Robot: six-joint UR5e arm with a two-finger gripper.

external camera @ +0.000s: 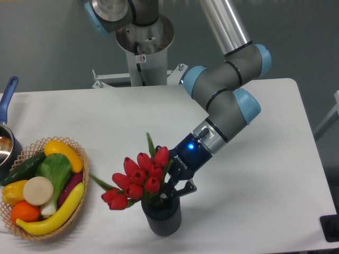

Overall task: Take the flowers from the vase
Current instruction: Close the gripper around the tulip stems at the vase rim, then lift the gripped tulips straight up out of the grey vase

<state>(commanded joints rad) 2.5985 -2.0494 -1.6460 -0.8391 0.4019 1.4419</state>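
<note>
We see the vase [162, 218] standing upright near the front edge of the white table [254, 159], a little left of the middle, and the flowers [139, 180] are in it, their red buds spreading up and to the left, wider than the pot itself. One green leaf [150, 144] points straight up behind the buds and another [99, 182] sticks out to the left. The arm [228, 90] reaches down from the far right and slants toward the bunch, ending in the gripper [174, 191] with a small blue light on its dark body. Its black fingers [184, 187] sit just above the mouth of the vase, on the right side of the bunch, right against the stems. We cannot tell how wide the fingers stand or whether they have closed on the stems, because buds and leaves cover the tips. At the left edge of the table sits a woven basket [79, 159] filled with toy vegetables and fruit [42, 190], among them a yellow banana and an orange. Just beyond it, at the far left, part of a saucepan [8, 144] with a blue handle shows.
</note>
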